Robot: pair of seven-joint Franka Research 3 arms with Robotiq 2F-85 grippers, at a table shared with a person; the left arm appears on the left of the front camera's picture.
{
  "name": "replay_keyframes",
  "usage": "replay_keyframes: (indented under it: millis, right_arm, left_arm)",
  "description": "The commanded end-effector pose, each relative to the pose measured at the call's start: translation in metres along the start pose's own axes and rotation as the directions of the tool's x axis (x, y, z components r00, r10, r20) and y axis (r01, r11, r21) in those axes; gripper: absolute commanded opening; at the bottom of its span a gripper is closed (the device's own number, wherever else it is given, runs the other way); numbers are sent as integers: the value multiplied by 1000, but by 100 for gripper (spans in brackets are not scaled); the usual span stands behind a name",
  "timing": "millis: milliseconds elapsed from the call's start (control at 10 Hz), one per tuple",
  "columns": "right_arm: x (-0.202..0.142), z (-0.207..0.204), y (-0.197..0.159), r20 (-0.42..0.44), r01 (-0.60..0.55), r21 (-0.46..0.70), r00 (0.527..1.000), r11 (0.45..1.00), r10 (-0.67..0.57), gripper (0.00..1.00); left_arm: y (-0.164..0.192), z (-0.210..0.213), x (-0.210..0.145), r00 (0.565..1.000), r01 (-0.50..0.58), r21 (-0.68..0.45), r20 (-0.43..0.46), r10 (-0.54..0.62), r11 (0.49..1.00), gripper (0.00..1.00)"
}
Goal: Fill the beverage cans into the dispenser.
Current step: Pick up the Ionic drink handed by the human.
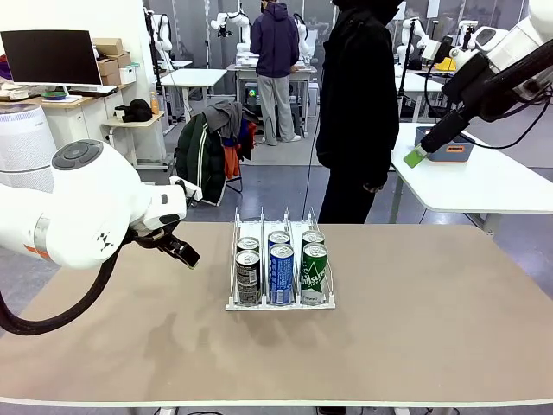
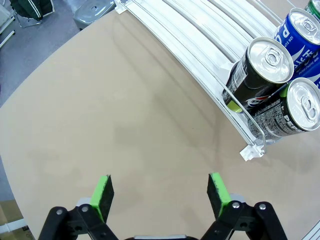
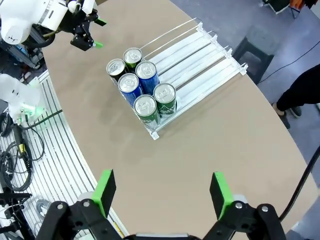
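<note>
The dispenser (image 1: pixel 294 226) sits about mid-desk, a little left of centre, its low front lip facing the robot's side. Six cans (image 1: pixel 282 275) fill the front half of its three lanes, two deep: black on the left, blue in the middle, green on the right. The front row is pressed against the lip. The rear half of every lane is bare white rail.

The desk (image 1: pixel 415 337) lies open all round the rack, with a wide tan stretch on either side and a deep strip between the lip and the near edge. At the far edge a person (image 1: pixel 359 104) in black stands just right of the rack's line, close to the desk.

The left hand (image 1: pixel 192 258) hangs low over the desk, near the rack's left rail but apart from it. Its own camera shows the fingers (image 2: pixel 103 192) spread with bare desk between them. The rack's front left corner (image 2: pixel 250 150) and the two black cans (image 2: pixel 265 60) lie up and to the right of them.

The right hand (image 1: pixel 415 157) is raised high at the right, well clear of the desk. Its fingers (image 3: pixel 218 192) stand apart, gripping nothing. From up there its camera looks down on the rack (image 3: pixel 200 50), the can cluster (image 3: pixel 142 87) and open desk between.
</note>
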State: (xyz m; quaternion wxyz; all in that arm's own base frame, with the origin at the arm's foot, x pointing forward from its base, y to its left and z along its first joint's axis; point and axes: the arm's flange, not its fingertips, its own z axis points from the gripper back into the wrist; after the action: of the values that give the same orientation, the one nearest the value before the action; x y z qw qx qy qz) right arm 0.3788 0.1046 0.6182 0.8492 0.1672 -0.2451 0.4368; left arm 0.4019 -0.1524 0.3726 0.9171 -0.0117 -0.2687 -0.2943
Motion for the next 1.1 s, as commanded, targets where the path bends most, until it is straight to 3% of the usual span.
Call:
replay_keyframes:
  millis: [0, 600, 800, 1000]
  right_arm:
    - [-5, -1, 1, 18, -2, 6, 1000, 1000, 2, 100]
    - [0, 2, 1, -1, 0, -8, 1000, 1000, 0, 100]
    - [6, 10, -2, 0, -99, -3, 995, 995, 99, 100]
    - [12, 27, -2, 29, -123, -28, 992, 992, 123, 100]
  left_arm:
    - [1, 0, 0, 1000, -2, 0, -1, 2, 1000, 100]
    - [1, 0, 0, 1000, -2, 0, -1, 2, 1000, 100]
    - [1, 0, 0, 1000, -2, 0, -1, 2, 1000, 100]
    - [1, 0, 0, 1000, -2, 0, -1, 2, 1000, 100]
